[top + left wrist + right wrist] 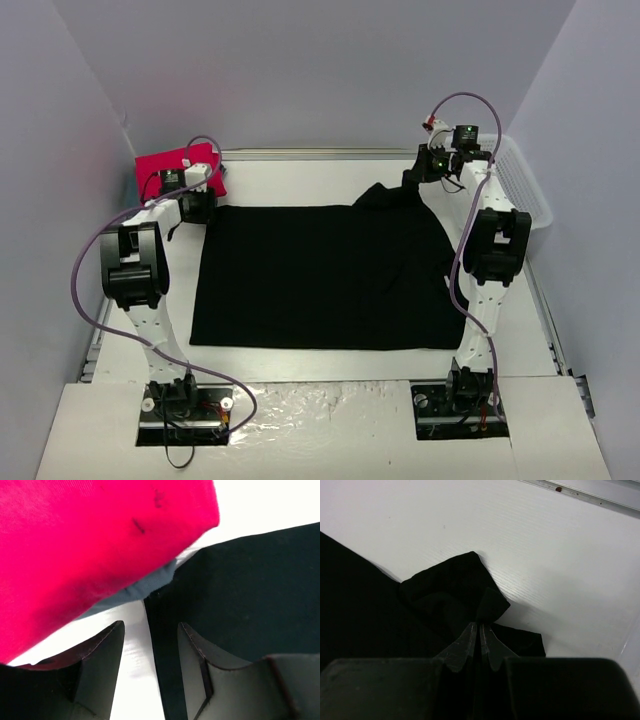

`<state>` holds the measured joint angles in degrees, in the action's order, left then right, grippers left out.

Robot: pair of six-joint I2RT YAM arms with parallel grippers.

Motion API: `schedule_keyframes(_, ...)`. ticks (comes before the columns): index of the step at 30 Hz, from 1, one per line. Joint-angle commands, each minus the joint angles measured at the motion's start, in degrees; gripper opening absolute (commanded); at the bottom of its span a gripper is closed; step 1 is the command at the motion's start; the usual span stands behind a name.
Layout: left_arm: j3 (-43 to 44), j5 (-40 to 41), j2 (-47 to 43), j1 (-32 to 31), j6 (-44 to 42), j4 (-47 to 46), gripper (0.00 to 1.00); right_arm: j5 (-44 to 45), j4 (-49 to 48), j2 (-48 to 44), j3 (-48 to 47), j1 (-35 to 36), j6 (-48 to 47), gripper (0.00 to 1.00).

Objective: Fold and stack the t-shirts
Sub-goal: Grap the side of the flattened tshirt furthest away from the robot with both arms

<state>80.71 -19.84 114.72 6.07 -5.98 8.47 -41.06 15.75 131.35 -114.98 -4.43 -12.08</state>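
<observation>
At upper left, we note the left gripper point(150, 624) angled down, fingers apart, beside the red shirt point(90, 545); at upper right, the right gripper point(480, 626) pinches a raised corner of the black shirt point(320, 275).

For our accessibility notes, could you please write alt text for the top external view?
A large black t-shirt lies spread on a white table. The right gripper, shut, pinches its bunched far-right corner; the left gripper is open at the far-left corner, beside a folded red-pink t-shirt. A white mesh basket stands at the right edge.
</observation>
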Motion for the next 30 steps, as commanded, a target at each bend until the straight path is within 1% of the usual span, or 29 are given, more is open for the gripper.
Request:
schedule_keyframes(1,3.3,0.6,1.7,0.1,3.5,-1.6,0.46,-1.8,0.7,0.0,-2.7,0.2,-0.7,0.00)
schedule_keyframes(5,6.6,-0.9,5.2,0.0,5.0,-0.3,0.45,-1.7,0.7,0.2,-2.9,0.2,-1.1,0.00)
schedule_keyframes(14,10.4,-2.6,8.1,-0.1,5.3,0.6,0.44,-1.7,0.8,1.2,-3.0,0.2,-1.5,0.00)
schedule_keyframes(16,11.0,-3.5,8.3,-0.1,7.2,0.7,0.44,-1.6,0.9,1.5,-3.1,0.3,-1.5,0.00)
schedule_keyframes(17,11.1,-4.4,8.4,-0.1,7.6,0.8,0.39,-1.6,0.8,1.4,-3.1,0.2,-1.5,0.00)
schedule_keyframes(19,11.2,-5.3,8.6,-0.1,8.0,0.6,0.36,-1.4,0.8,1.5,-3.1,0.2,-1.5,0.00)
schedule_keyframes(22,11.7,-6.1,8.9,-0.2,8.4,0.6,0.23,-1.4,1.0,1.7,-3.4,0.2,-1.5,0.00)
schedule_keyframes(23,11.8,-6.8,9.4,-0.2,8.9,0.7,0.17,-1.4,1.0,1.7,-3.4,0.2,-1.5,0.00)
schedule_keyframes(26,12.4,-7.6,10.0,-0.3,9.4,0.9,0.09,-1.3,1.2,1.8,-3.4,0.3,-1.5,0.00)
schedule_keyframes(27,12.5,-7.9,10.0,-0.3,9.5,0.8,0.03,-1.2,1.3,1.8,-3.4,0.3,-1.6,0.00)
schedule_keyframes(30,12.3,-7.8,9.9,-0.4,9.1,0.8,0.02,-1.0,1.5,1.8,-3.3,0.3,-1.9,0.00)
